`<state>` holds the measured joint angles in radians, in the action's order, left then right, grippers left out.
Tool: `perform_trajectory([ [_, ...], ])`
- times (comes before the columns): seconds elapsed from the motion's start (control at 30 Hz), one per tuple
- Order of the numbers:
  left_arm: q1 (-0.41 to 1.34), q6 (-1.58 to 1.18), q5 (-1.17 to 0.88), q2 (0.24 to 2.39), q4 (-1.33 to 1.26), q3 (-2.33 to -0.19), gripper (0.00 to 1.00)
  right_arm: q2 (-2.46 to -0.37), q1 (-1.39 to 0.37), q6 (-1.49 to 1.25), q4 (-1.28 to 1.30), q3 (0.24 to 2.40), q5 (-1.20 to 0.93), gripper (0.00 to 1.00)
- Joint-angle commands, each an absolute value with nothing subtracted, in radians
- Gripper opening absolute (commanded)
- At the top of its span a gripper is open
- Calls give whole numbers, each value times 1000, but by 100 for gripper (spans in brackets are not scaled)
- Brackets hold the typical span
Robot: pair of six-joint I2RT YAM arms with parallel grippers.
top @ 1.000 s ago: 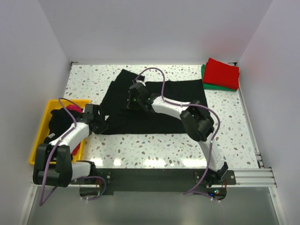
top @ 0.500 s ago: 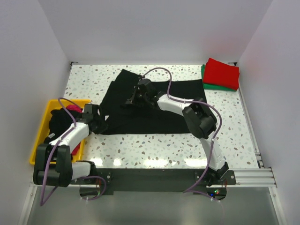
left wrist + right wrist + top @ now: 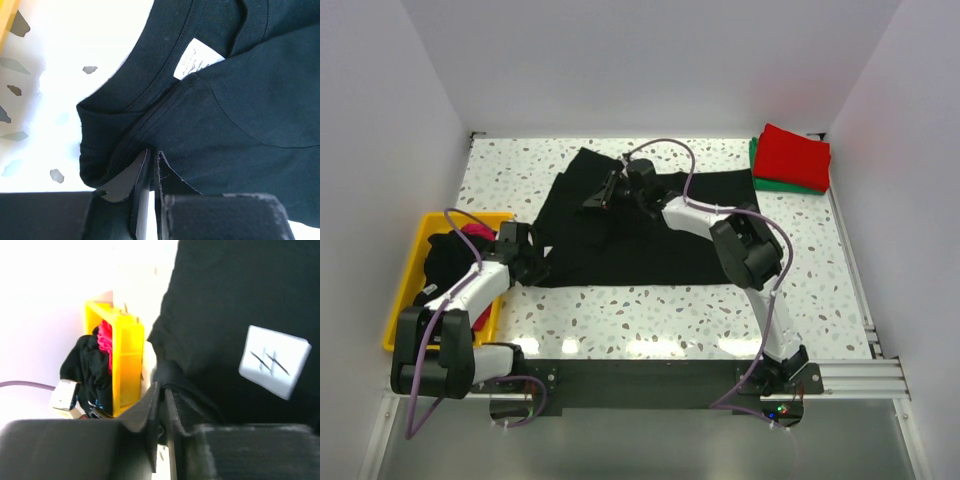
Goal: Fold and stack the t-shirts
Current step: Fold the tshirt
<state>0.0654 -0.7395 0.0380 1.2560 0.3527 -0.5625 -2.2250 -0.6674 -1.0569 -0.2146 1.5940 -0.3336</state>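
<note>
A black t-shirt [image 3: 660, 225] lies spread across the middle of the table. My left gripper [image 3: 532, 263] is at its near-left edge. In the left wrist view the left gripper [image 3: 152, 154] is shut on the black cloth just below the collar, near the white neck label [image 3: 198, 60]. My right gripper [image 3: 607, 196] is over the shirt's left half. In the right wrist view it [image 3: 163, 387] is shut on a raised fold of the black t-shirt [image 3: 235, 295]. A folded red t-shirt [image 3: 793, 154] lies on a folded green one [image 3: 760, 172] at the back right.
A yellow bin [image 3: 408, 285] stands at the left table edge with black and pink cloth [image 3: 477, 233] in it. The bin also shows in the right wrist view [image 3: 126, 360]. White walls close in the table on three sides.
My right gripper has moved back and up over the shirt, carrying the pinched fold of black cloth with it. The left arm has not moved.
</note>
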Motion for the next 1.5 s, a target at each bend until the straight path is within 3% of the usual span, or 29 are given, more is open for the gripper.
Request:
perform_trajectory([
  [0.0, 55, -727, 37, 1233, 321, -558, 12, -2281, -664, -1058, -273, 1680, -391, 29],
  [0.13, 55, -729, 28, 1232, 316, -555, 12, -2313, -655, -958, -192, 1795, -427, 51],
  [0.27, 55, -726, 26, 1232, 318, -560, 12, -2244, -621, -869, -106, 1763, -376, 60],
  [0.47, 55, -721, 5, 1229, 314, -580, 12, -2085, -571, -749, -10, 1562, -259, 58],
  [0.53, 55, -719, -41, 1227, 305, -591, 12, -2068, -572, -686, 33, 1536, -216, 52],
  [0.83, 57, -736, -129, 1302, 264, -799, 16, -2138, -574, -592, 80, 1558, -195, 41],
  [0.97, 69, -732, -184, 1461, 203, -932, 32, -2181, -580, -563, 95, 1600, -206, 40],
  [1.07, 92, -709, -206, 1607, 209, -1060, 38, -2209, -587, -549, 103, 1624, -216, 41],
  [1.47, 117, -612, -298, 1950, 186, -1315, 42, -2276, -604, -551, 94, 1675, -244, 41],
])
